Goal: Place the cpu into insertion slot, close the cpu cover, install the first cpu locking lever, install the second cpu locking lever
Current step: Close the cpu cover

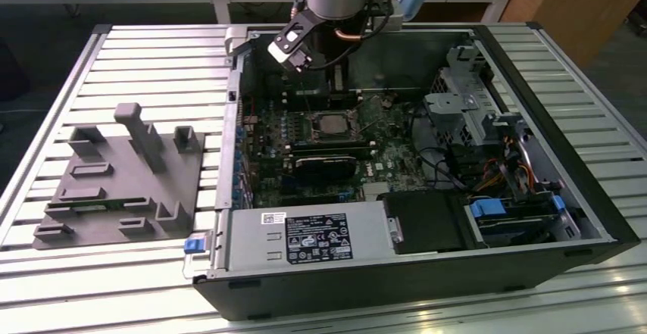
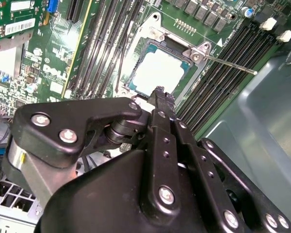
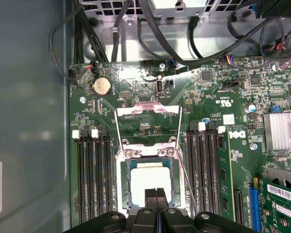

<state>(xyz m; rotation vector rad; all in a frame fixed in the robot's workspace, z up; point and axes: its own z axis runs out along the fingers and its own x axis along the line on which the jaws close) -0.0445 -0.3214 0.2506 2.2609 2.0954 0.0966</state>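
The cpu lies flat in the insertion slot, its pale silver face up; it shows too in the second wrist view and the exterior view. The cpu cover is swung open, its silvery frame lying back over the green board towards the coin battery. One thin locking lever stands free beside the socket, and a lever rod sticks out past the socket corner. My gripper hovers just above the cpu's near edge, its black fingers shut together with nothing between them.
Long black memory slots flank the socket on both sides. A graphics card sits in front of the socket in the exterior view. Cables hang across the case's inner wall. A grey fixture lies on the table at the exterior view's left.
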